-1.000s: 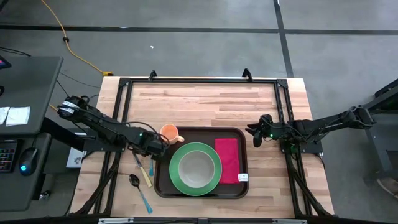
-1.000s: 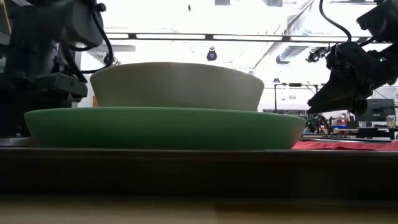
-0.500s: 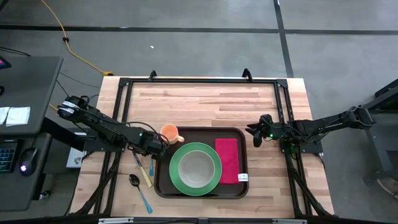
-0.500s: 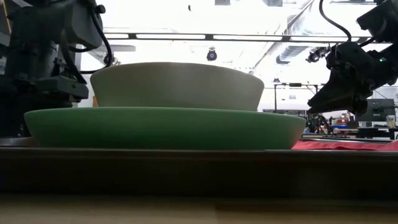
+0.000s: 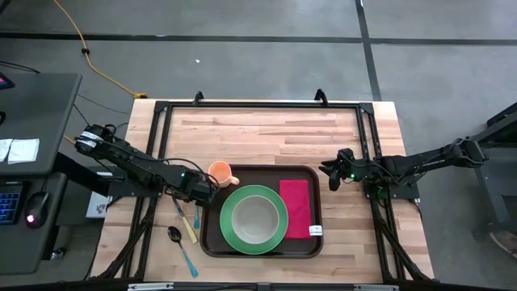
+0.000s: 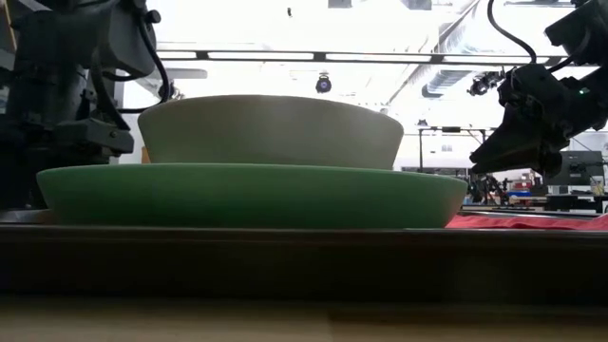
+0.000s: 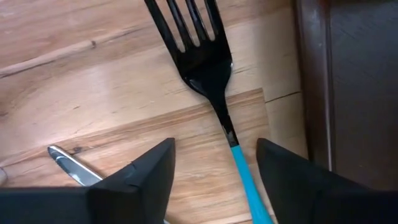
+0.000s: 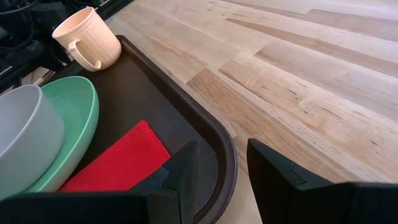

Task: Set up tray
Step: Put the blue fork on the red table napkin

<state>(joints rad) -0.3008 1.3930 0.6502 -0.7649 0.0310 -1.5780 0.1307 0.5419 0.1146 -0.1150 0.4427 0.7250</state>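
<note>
The dark brown tray (image 5: pixel 212 234) lies at the table's near middle. On it are a green plate (image 5: pixel 230 230) with a pale bowl (image 5: pixel 255 217) in it, a red napkin (image 5: pixel 296 208) and a peach cup (image 5: pixel 220 171) at the far left corner. A black fork with a teal handle (image 7: pixel 211 68) lies flat on the table just left of the tray. My left gripper (image 7: pixel 214 146) is open low over the fork, one finger on either side of the handle, touching nothing that shows. My right gripper (image 5: pixel 333 175) is open and empty above the tray's far right corner (image 8: pixel 224 162).
A knife (image 7: pixel 71 165) lies beside the fork, and a black spoon with a teal handle (image 5: pixel 174 235) lies nearer the table's front left. The tray's left rim (image 7: pixel 314 93) is close to the fork. Bare wood stretches across the far half of the table (image 5: pixel 266 133).
</note>
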